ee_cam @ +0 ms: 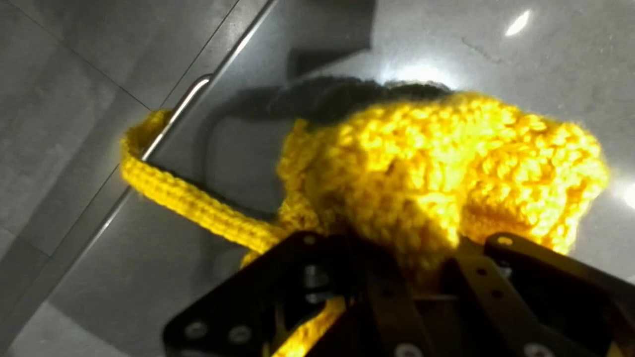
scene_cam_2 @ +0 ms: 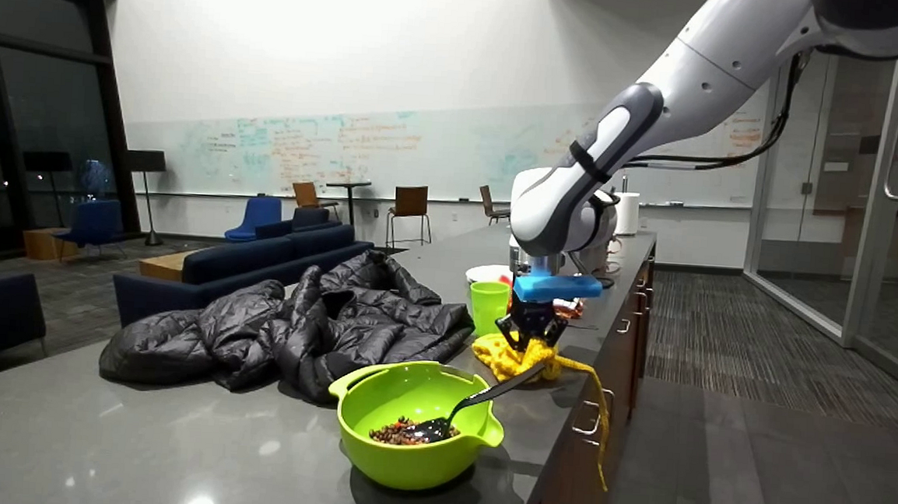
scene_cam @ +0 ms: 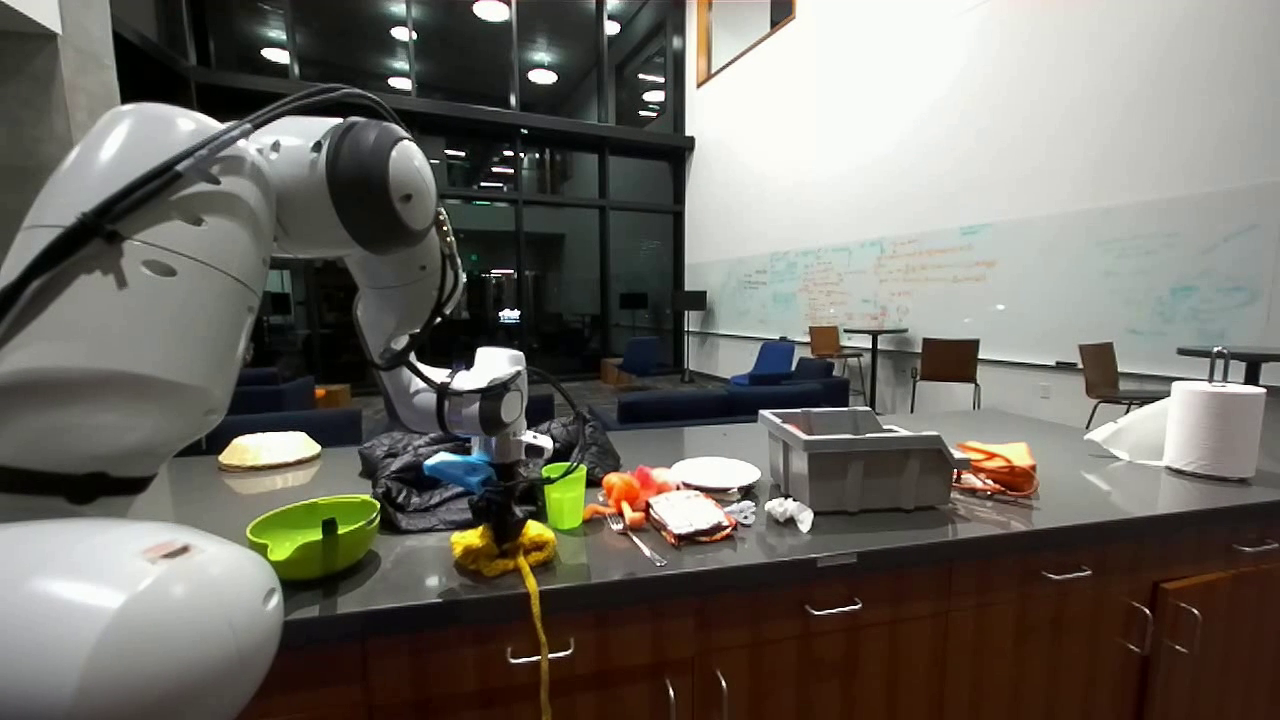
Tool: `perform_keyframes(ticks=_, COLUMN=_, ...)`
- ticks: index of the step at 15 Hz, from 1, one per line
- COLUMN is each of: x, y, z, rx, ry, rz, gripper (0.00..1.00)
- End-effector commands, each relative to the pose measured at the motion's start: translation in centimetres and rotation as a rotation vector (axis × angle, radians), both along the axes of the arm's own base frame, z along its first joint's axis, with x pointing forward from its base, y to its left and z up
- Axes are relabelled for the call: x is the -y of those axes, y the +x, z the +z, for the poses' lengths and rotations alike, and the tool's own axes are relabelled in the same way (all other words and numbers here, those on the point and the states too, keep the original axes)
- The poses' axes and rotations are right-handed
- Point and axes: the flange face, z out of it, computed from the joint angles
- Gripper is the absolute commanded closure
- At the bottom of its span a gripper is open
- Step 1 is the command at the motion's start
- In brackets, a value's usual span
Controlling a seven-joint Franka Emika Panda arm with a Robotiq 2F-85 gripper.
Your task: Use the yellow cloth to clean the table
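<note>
In an exterior view, the gripper points straight toward six o'clock and pinches the yellow cloth, bunched up close to the near edge of the table. A long yellow strand of the cloth drops over that edge toward six o'clock. From the cloth, a green bowl sits at nine o'clock, a black quilted jacket at ten, a green cup at two and a fork at three. Farther out, between two and three o'clock, stands a gray bin, with a paper towel roll well beyond it.

In an exterior view, a black spoon leans out of the green bowl toward two o'clock, its head among small brown and reddish pieces. From the cloth, the bowl lies at seven o'clock, the jacket at nine and the cup at eleven. A blue block sits on the gripper's upper part.

In the wrist view, the black fingers come in from six o'clock with the cloth caught between them. The strand runs off toward ten o'clock and bends over the table's edge. Whether the cloth's underside rests on the table or hangs just above it, I cannot quite tell.
</note>
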Motion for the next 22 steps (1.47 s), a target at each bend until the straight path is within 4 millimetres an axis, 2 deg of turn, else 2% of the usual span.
perform_keyframes(ticks=1, x=-0.5, y=-2.0, z=-2.3, rx=-0.113, ry=-0.003, rz=0.011, gripper=0.96)
perform_keyframes(ticks=8, x=-2.9, y=-2.7, z=-2.4, rx=-0.164, ry=0.028, rz=0.125, gripper=0.96)
perform_keyframes(ticks=10, x=-4.1, y=-2.9, z=-2.6, rx=-0.179, ry=0.035, rz=0.169, gripper=0.96)
perform_keyframes(ticks=15, x=-8.5, y=-4.1, z=-3.4, rx=-0.224, ry=0.022, rz=0.305, gripper=0.96)
perform_keyframes(ticks=19, x=-11.9, y=-4.3, z=-4.0, rx=-0.217, ry=0.001, rz=0.397, gripper=0.96)
perform_keyframes(ticks=22, x=-12.0, y=-3.5, z=-4.1, rx=-0.209, ry=-0.025, rz=0.409, gripper=0.96)
